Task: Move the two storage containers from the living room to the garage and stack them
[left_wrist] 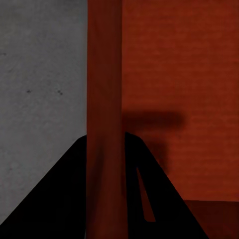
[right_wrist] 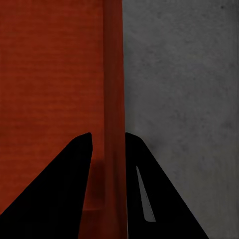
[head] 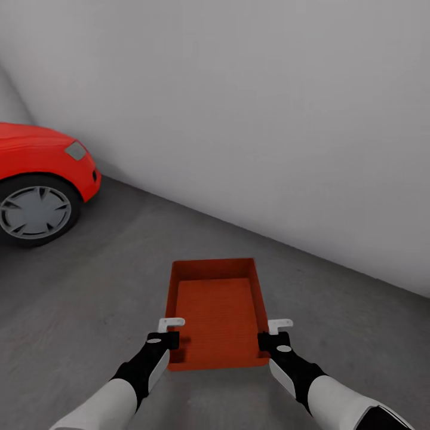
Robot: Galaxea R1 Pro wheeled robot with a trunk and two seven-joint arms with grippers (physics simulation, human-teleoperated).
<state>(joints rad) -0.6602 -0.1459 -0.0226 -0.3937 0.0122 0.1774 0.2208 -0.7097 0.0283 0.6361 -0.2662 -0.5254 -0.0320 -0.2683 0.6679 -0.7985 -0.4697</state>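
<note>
Both sets of jaws were clamped on one open orange-red rectangular storage container (head: 218, 310): the left gripper (head: 172, 339) pinched its left side wall at the near end, the right gripper (head: 267, 341) its right side wall at the near end. Each wrist view showed a thin orange-red wall passing between two dark fingers, with the container's inside on one side and concrete on the other.

Setting: dark grey mottled concrete floor (head: 107, 286), plain pale grey wall (head: 269, 119) beyond, and the front of a glossy red car (head: 36, 173) with a silver-spoked wheel at the far left. The container lay ahead of the robot, near the wall; whether it rested on the floor or hung just above could not be told.

Risk, as judged: the grips sat only at the near end, so the far end could sag or swing. Uneven release by one gripper could twist the thin walls and skew the box, leaving a poor base for stacking.
</note>
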